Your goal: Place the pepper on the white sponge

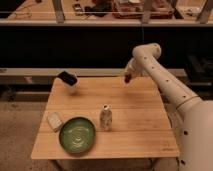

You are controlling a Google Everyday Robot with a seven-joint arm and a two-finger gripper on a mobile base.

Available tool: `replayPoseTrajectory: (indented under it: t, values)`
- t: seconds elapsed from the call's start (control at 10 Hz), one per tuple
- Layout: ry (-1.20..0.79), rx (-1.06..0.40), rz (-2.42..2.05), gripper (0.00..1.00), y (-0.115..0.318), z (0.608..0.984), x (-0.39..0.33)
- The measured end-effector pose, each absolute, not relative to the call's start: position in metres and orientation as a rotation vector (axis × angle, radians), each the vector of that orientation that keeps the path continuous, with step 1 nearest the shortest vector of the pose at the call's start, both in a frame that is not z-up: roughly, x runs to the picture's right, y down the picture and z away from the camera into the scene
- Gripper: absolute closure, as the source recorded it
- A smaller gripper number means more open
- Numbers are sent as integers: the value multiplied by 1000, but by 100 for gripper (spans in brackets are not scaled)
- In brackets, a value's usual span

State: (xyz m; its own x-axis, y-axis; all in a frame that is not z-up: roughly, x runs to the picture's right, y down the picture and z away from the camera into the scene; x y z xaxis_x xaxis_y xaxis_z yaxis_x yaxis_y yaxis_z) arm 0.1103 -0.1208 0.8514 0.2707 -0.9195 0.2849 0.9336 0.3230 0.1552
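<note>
My gripper [128, 78] hangs above the far right part of the wooden table [135, 130], at the end of the white arm reaching in from the right. It is shut on the pepper [127, 79], a small dark red piece that shows at the fingertips, lifted off the table. The white sponge [54, 120] lies flat near the table's left edge, just left of the green plate [77, 134], far from the gripper.
An upright white patterned bottle [105, 117] stands mid-table, right of the plate. A black-topped white object [68, 80] sits at the far left corner. A dark shelf unit runs behind the table.
</note>
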Motion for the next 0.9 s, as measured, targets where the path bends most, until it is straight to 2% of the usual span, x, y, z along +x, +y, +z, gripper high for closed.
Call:
replayPoseTrajectory:
  t: [0.3,0.5,0.7,0.9]
  values:
    - [-516,225,-1382,70,-163,745,-39]
    - [-677,367,-1463,70,-148,682,-128]
    - [-752,381,-1489,70,-118,677,-147]
    - [-761,383,-1491,78,-115,676,-149]
